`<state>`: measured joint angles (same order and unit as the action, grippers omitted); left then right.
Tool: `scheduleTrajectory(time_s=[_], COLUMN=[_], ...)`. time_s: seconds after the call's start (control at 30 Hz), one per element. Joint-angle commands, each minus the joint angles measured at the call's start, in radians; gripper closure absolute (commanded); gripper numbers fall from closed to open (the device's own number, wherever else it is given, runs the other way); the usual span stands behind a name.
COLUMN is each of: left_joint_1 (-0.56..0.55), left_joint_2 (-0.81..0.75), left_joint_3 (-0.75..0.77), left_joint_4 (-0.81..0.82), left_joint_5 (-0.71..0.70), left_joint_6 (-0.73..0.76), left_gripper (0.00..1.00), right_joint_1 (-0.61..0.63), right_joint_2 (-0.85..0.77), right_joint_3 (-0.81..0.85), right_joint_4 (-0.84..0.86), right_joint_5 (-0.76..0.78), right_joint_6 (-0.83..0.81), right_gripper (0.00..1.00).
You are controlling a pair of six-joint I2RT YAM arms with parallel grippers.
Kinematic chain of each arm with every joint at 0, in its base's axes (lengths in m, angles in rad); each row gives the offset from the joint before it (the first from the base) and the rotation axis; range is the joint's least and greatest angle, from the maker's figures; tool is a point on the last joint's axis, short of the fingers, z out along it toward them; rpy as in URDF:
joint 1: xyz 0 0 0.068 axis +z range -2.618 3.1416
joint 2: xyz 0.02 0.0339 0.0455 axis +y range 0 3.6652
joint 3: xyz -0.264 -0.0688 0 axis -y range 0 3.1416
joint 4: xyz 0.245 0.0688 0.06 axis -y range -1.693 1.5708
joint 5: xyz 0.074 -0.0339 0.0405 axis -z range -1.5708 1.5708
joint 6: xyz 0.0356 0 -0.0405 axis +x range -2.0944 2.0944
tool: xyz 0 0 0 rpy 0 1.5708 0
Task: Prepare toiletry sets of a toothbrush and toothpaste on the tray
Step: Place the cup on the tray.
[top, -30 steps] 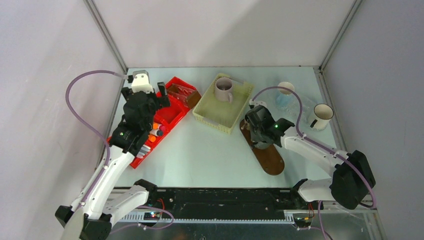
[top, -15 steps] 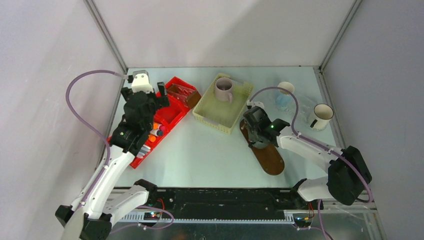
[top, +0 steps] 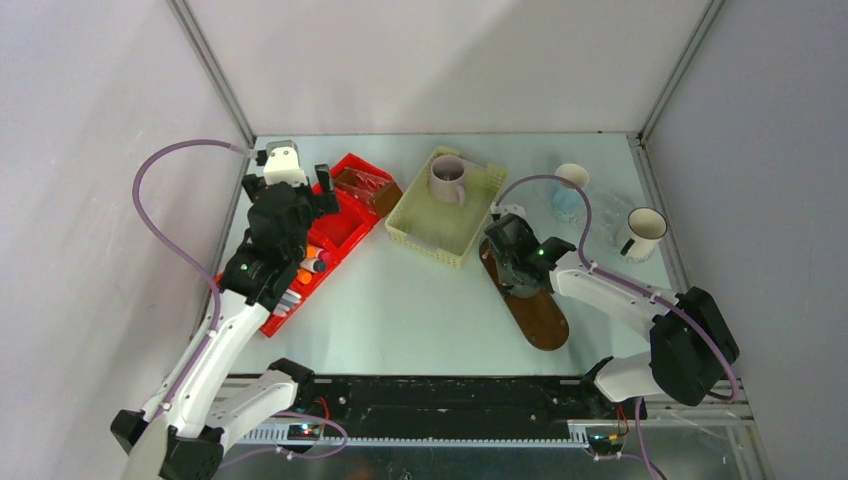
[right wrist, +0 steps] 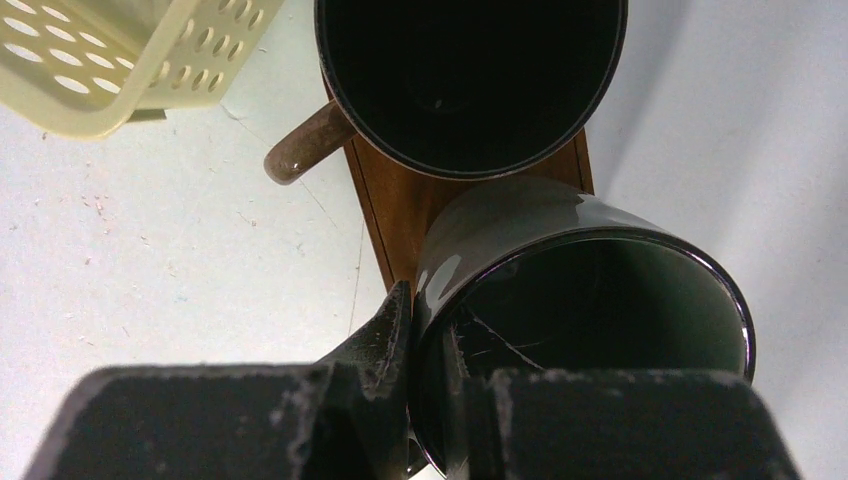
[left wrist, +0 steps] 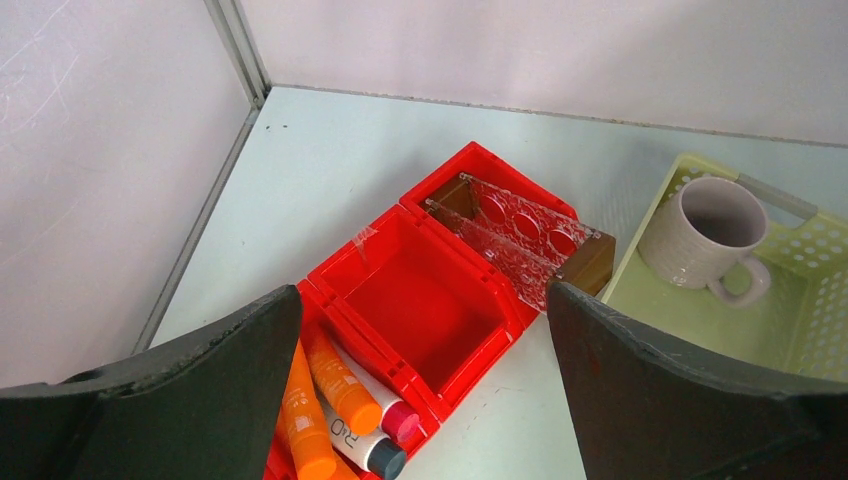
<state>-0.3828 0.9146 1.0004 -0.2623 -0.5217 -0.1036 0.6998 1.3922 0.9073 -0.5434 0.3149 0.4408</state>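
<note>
Mugs only so far: your right gripper [right wrist: 425, 350] jaws pinch the dark green mug [right wrist: 600, 290] rim, apparently on the tray [right wrist: 398, 215] beside the brown mug [right wrist: 470, 80]. Your left gripper [left wrist: 420, 305] jaws spread above the toothpaste tubes [left wrist: 338, 385]; none placed.

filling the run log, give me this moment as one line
left gripper: open over red bin | right gripper: shut on dark green mug wall, at tray beside brown mug
</note>
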Motion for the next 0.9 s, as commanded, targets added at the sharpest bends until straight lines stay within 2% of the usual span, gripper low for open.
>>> scheduleTrajectory(time_s=[0.0, 0.2, 0.6, 0.8, 0.87], left_joint_1=[0.006, 0.006, 0.007, 0.007, 0.006], left_joint_2=[-0.004, -0.002, -0.002, -0.001, 0.001], left_joint_3=[0.000, 0.000, 0.000, 0.001, 0.000], left_joint_4=[0.030, 0.031, 0.029, 0.028, 0.029], left_joint_5=[-0.021, -0.021, -0.024, -0.024, -0.024], left_joint_6=[0.022, 0.024, 0.030, 0.030, 0.031], left_gripper=[0.00, 0.00, 0.00, 0.00, 0.00], right_joint_1=[-0.004, -0.003, -0.004, -0.003, -0.004], right_joint_2=[-0.001, 0.005, -0.018, -0.075, -0.111], right_joint_3=[0.008, 0.007, 0.036, 0.083, 0.117], right_joint_4=[0.056, 0.059, 0.003, -0.062, -0.087], right_joint_5=[0.031, 0.006, -0.014, -0.009, -0.006], right_joint_6=[-0.061, -0.072, -0.080, -0.104, -0.120], right_gripper=[0.88, 0.87, 0.75, 0.62, 0.54])
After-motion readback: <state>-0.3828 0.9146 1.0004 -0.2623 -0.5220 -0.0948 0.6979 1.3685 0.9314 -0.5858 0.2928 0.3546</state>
